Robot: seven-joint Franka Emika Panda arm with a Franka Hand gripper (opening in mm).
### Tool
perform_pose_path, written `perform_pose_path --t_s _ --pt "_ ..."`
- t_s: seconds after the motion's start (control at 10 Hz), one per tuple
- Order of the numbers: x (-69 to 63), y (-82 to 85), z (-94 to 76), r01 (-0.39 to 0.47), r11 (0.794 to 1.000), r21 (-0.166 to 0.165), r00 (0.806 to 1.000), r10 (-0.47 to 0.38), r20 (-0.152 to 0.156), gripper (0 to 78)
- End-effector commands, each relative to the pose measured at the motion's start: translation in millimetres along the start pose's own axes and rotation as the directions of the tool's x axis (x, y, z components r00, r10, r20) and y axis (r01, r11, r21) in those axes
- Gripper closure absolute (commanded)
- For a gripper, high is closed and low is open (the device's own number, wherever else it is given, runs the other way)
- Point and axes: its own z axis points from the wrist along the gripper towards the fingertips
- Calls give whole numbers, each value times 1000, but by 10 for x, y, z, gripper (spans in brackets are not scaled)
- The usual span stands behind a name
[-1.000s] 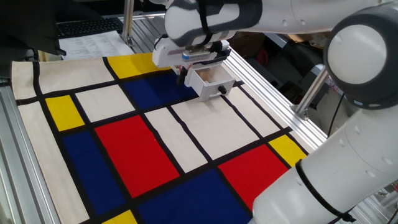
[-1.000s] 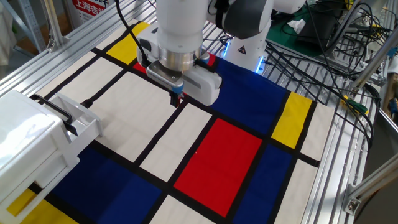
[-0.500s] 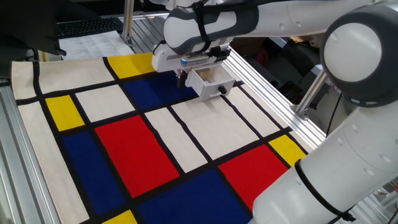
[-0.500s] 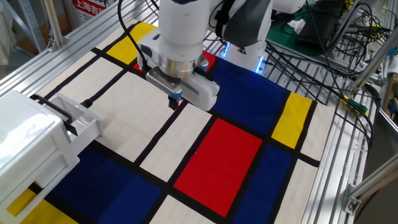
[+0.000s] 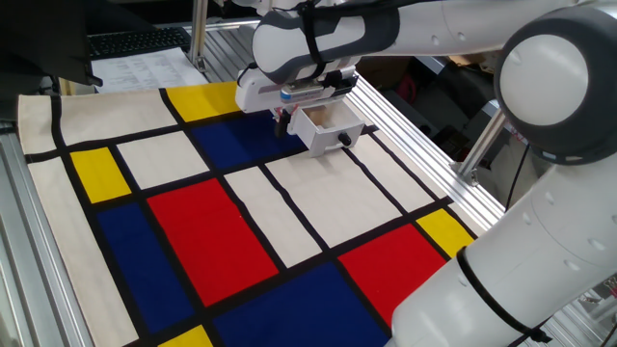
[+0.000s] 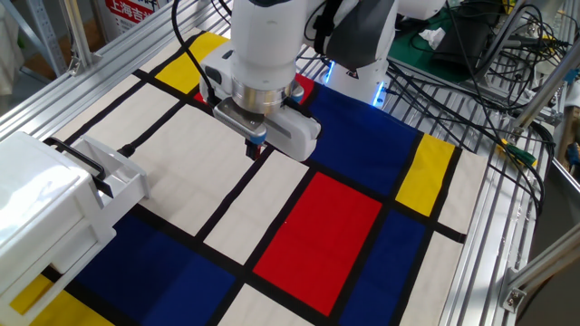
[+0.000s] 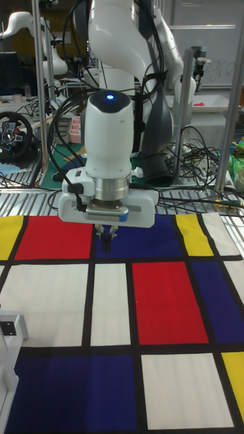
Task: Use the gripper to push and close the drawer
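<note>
Hand [image 6: 257,145] above the mat, fingers pinched together, empty — open drawer [image 6: 111,178] well apart, off to one side.

A robotics lab: a table framed in bare aluminium rails [image 6: 507,217] carries a cloth of red, blue, yellow and white blocks [image 6: 317,226]. Tangled black cables [image 6: 471,54] lie past its far edge, with a steering-wheel controller [image 7: 13,132] behind.

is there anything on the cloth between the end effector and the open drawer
Nothing visible. In the other fixed view only bare patterned cloth lies between the end effector and the drawer, which still sticks out of its white cabinet.
</note>
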Motion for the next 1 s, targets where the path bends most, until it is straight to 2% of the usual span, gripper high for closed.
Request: perform_pose_path --t_s 0.1,0.3,0.4,0.7,0.9,1.0 --pt "-6 -1 -11 -64 997 -32 998 64 -3 776" --pt "-6 -1 -11 -44 999 -29 999 44 8 776" --pt "-6 -1 -11 -54 999 -10 999 54 7 776" --pt "-14 -36 47 -84 996 -4 996 84 6 776" --pt "-15 -139 161 -71 997 -4 997 71 16 776" --pt "-36 -311 235 -31 999 -9 999 31 14 776"
